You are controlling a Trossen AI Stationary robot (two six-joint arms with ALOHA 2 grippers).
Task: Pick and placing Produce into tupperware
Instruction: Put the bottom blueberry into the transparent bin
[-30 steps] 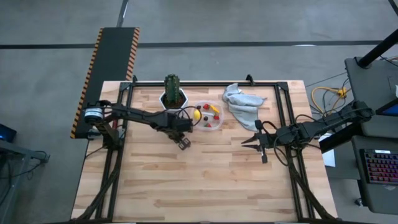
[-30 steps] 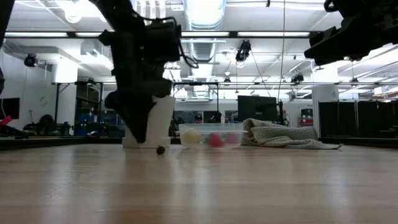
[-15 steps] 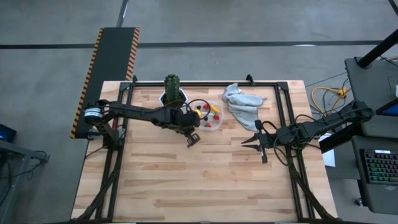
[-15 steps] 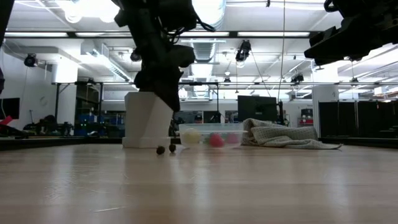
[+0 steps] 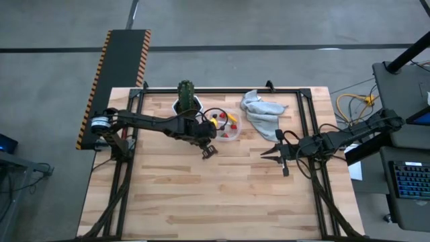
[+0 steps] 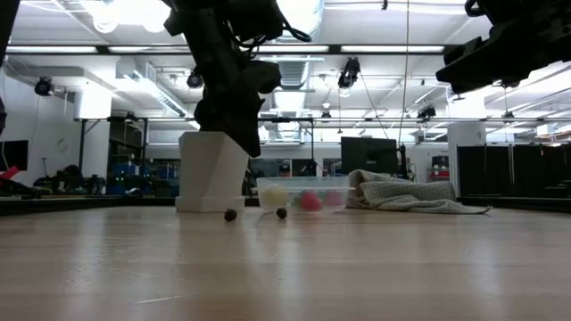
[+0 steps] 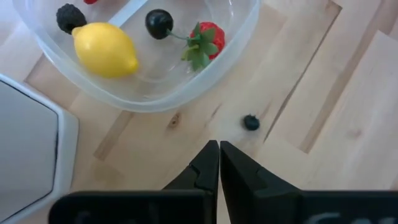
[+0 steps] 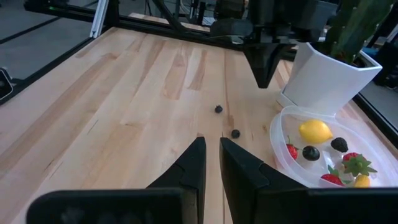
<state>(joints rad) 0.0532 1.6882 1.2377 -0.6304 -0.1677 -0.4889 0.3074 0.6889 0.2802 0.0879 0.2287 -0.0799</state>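
The clear tupperware (image 5: pixel 227 126) stands at the far middle of the table. It holds a yellow lemon (image 7: pixel 106 48), a strawberry (image 7: pixel 208 38), dark berries (image 7: pixel 67 17) and other red pieces. Two small dark berries (image 8: pixel 218 109) (image 8: pixel 236 133) lie loose on the wood in front of it; one dark berry (image 7: pixel 251 122) shows in the left wrist view. My left gripper (image 7: pixel 219 148) hangs shut and empty above the table beside the tupperware's near left corner, slanting down. My right gripper (image 8: pixel 211 146) waits off to the right, a narrow gap between its fingers, holding nothing.
A white pot (image 5: pixel 187 105) with a green cactus stands just left of the tupperware, close to my left arm. A grey cloth (image 5: pixel 261 111) lies crumpled to the tupperware's right. The near half of the wooden table (image 5: pixel 215 195) is bare.
My left gripper has risen and gone toward the table's right edge, nearer the tupperware, tipping somewhat. A second dark berry has appeared on the table below it and rolled toward the right, in front of the tupperware. The first berry has stayed where it was.
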